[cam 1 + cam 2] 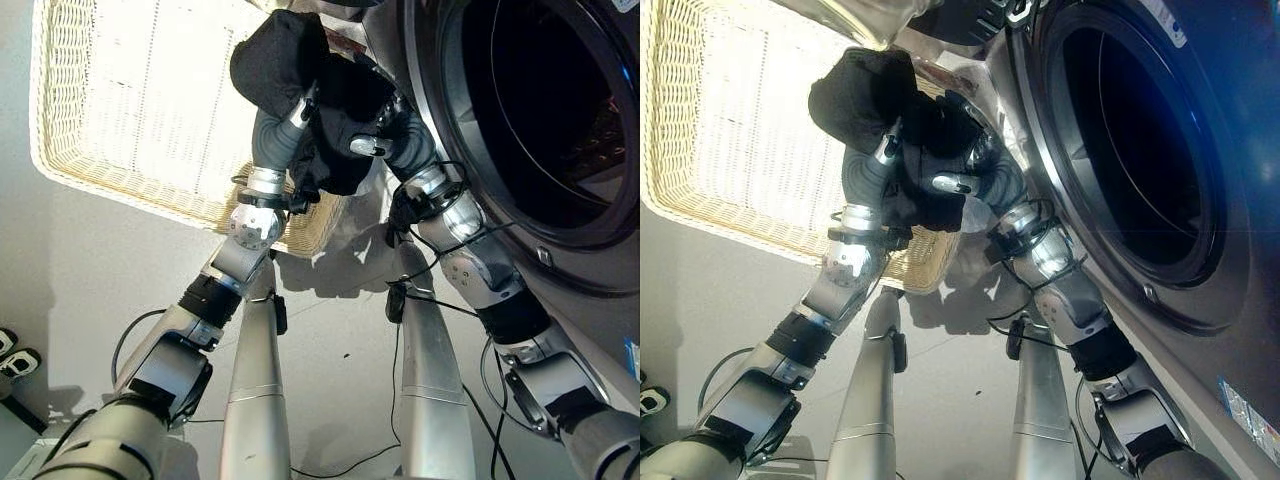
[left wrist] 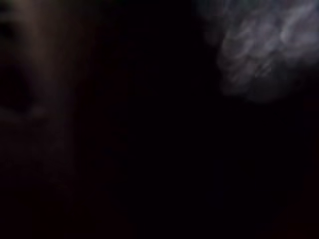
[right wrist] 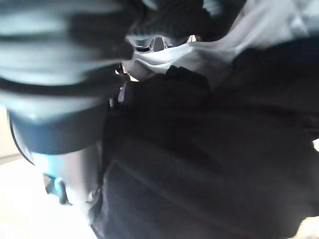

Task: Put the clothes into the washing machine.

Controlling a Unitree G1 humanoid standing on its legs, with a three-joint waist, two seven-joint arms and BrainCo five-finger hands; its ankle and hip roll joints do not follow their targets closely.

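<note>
I have the black garment [image 1: 300, 90] bunched up between both hands, lifted clear of the wicker basket [image 1: 120, 110] and just beside the rim of the washing machine [image 1: 600, 250], on its basket side. None of the cloth has crossed into the drum opening [image 1: 540, 110] yet, as far as I can see.

My left hand [image 1: 300, 110] sits under the bundle with the cloth draped over it; one finger pokes out, but I cannot tell how the rest are set. My right hand [image 1: 372, 146] is on the side of the bundle nearer the machine, with its fingers spread open against the dark fabric, not yet clutching the garment. Its wrist camera looks onto dark cloth pressed close.

The basket, on the far side of the bundle from the machine, looks bare where I can see its floor. By my judgement the pick-up is not yet done; what is left is closing my right hand on the cloth, carrying the bundle across the rim into the drum and letting go.
</note>
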